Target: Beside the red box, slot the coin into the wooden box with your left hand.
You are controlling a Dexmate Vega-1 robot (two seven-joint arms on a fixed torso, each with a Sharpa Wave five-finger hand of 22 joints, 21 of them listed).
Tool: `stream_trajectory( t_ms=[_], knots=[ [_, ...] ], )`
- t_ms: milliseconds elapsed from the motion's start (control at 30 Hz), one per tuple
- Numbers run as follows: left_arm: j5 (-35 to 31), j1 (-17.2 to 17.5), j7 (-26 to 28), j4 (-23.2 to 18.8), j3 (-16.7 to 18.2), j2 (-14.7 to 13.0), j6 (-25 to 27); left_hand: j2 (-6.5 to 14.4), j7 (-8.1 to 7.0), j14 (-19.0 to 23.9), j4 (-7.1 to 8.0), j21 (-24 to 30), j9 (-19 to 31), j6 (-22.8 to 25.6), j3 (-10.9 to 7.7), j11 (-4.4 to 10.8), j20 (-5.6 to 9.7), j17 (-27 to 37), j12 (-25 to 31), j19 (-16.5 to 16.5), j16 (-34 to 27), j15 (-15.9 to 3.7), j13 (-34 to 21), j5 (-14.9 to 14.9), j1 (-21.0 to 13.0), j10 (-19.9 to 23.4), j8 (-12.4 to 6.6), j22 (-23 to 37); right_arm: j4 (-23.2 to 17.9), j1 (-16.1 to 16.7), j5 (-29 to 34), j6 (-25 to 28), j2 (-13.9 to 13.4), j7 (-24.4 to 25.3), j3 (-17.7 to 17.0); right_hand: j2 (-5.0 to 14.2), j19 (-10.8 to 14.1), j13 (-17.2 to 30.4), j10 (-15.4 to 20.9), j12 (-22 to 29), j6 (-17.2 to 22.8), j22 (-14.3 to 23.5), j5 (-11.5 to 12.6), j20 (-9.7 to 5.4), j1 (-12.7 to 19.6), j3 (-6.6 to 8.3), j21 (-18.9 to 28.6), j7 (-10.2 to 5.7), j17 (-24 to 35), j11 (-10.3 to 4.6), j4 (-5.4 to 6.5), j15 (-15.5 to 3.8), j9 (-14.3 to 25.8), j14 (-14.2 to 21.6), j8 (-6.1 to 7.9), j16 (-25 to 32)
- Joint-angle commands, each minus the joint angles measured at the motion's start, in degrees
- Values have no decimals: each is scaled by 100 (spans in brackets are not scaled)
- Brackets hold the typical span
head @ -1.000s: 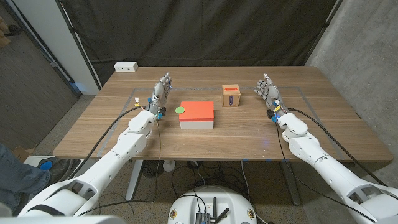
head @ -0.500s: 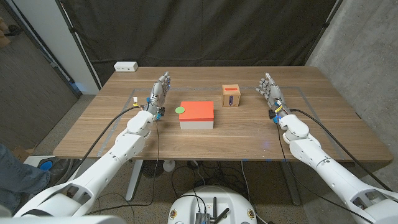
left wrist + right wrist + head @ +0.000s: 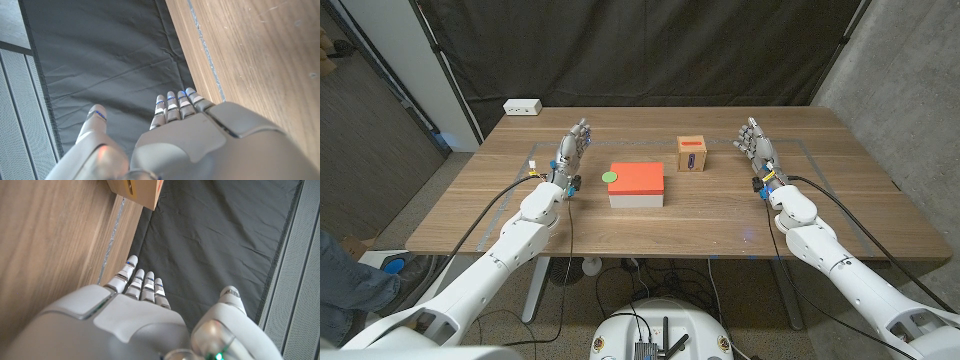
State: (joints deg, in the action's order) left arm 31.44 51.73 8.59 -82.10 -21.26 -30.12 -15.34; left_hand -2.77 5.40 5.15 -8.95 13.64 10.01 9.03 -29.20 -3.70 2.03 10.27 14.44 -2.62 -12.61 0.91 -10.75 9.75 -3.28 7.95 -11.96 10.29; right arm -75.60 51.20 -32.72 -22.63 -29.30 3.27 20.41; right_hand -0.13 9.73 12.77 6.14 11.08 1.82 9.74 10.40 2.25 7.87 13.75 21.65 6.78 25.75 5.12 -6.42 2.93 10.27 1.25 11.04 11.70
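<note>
Lab test bay, black curtain point(image 3: 650, 50) backdrop, concrete wall point(image 3: 910, 70)

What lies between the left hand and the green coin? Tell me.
Head view: only bare table separates the left hand from the coin, which sits on the red box.

I can't read any text, label or number here; the wooden box point(image 3: 692, 154) carries only a red mark and a purple one.

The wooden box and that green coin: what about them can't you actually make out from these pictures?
- Wooden box, head view: its slot and red label are too small to read clearly.
- Same box in the right wrist view: cut off by the picture's edge.
- Green coin on the red box, head view: too small to show thickness or markings.
</note>
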Motion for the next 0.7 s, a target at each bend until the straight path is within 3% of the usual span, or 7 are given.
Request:
stream_trajectory(
  t_ms=[33,200,300,533,700],
  knots=[
    [-137,357,476,-627,149,-299,414,32,-122,246,-2,93,20,153,-42,-29,10,25,82,-266,-68,10,-22,16,-105,249,-24,32,-58,62,80,-47,21,119,-6,58,45,-6,34,20,54,14,25,13,26,29,-15,55,-8,26,-31,38,23,4,26,54],
    [-135,502,705,-868,235,-390,650,57,-178,1034,1,277,26,299,-73,-53,-166,51,162,-784,-226,-23,-40,11,-119,769,28,106,-68,66,89,-32,23,136,-1,69,62,-23,40,21,67,14,25,14,29,33,-28,64,-17,27,-37,51,23,9,28,56],
    [-147,570,850,-990,271,-421,786,54,-151,1436,-8,434,28,498,-93,26,-146,48,282,-1203,-284,-106,-44,9,-138,1301,4,126,-69,63,102,-37,32,153,1,73,70,-30,45,22,71,14,25,19,31,34,-33,63,-21,31,-40,52,23,14,28,58],
    [-160,731,1220,-1251,373,-452,1063,66,-104,2354,-7,703,33,676,-151,-64,-213,46,395,-1893,-441,-167,-50,9,-165,2069,29,157,-154,83,149,-43,18,221,-11,86,97,-52,60,25,95,15,23,24,36,39,-50,63,-33,41,-49,58,23,27,32,63],
    [-183,804,1365,-1378,421,-483,1184,74,-85,3055,14,967,35,804,-187,5,-169,58,477,-2466,-583,-277,-63,7,-129,2653,31,209,-222,117,155,-30,8,266,-26,92,114,-63,59,23,97,15,22,26,40,41,-59,61,-40,37,-54,66,23,30,30,64]
  ],
)
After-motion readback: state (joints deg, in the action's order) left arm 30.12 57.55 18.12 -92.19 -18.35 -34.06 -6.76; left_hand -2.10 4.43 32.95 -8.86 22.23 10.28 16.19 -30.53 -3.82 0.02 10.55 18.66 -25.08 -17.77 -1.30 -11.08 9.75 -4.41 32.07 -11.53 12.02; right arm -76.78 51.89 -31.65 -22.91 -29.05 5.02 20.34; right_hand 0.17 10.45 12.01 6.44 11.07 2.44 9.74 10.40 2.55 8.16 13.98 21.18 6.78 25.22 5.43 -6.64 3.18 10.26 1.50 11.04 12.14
